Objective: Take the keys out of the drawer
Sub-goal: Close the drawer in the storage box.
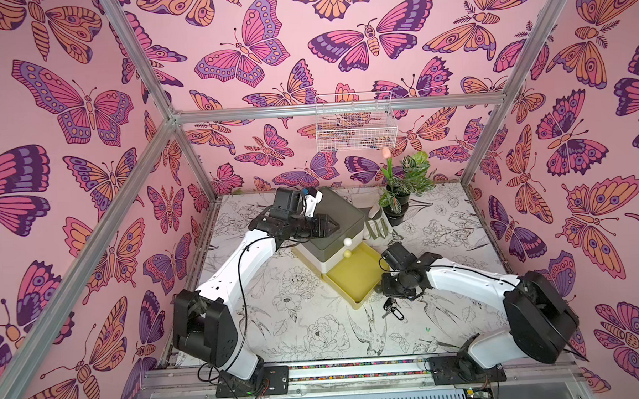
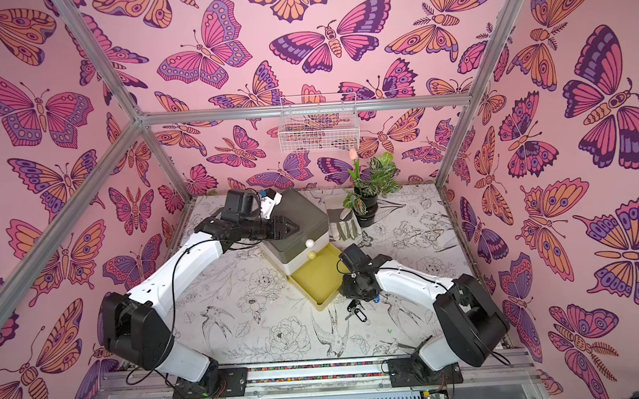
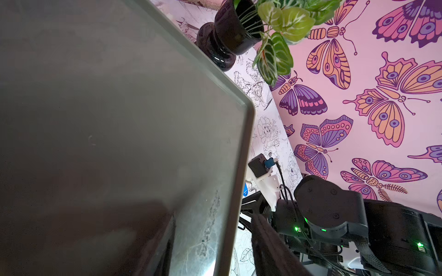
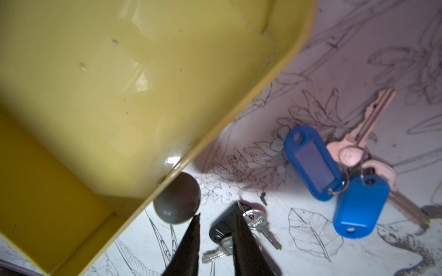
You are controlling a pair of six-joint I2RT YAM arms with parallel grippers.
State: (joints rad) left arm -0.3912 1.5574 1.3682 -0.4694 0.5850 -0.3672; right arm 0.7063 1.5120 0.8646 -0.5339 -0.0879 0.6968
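The yellow drawer (image 1: pixel 351 277) (image 2: pixel 316 278) (image 4: pixel 119 95) is pulled out of the bottom of the small drawer unit (image 1: pixel 339 210), and its floor shows bare. The keys lie on the table beside it. A black-tagged set (image 4: pixel 221 227) (image 1: pixel 393 310) (image 2: pixel 358 313) sits under my right gripper (image 4: pixel 218 216) (image 1: pixel 389 302), whose jaws stand apart and hold nothing. Two blue tags (image 4: pixel 313 162) (image 4: pixel 361 205) with pinkish keys lie close by. My left gripper (image 1: pixel 332 225) (image 2: pixel 293 227) rests on the unit's grey top, jaws apart, with one finger (image 3: pixel 265 241) past the edge.
The drawer's dark round knob (image 4: pixel 177 202) is just beside my right fingertips. A potted plant (image 1: pixel 397 200) and a pale glove are to the right of the drawer unit. A white wire basket (image 1: pixel 355 124) hangs on the back wall.
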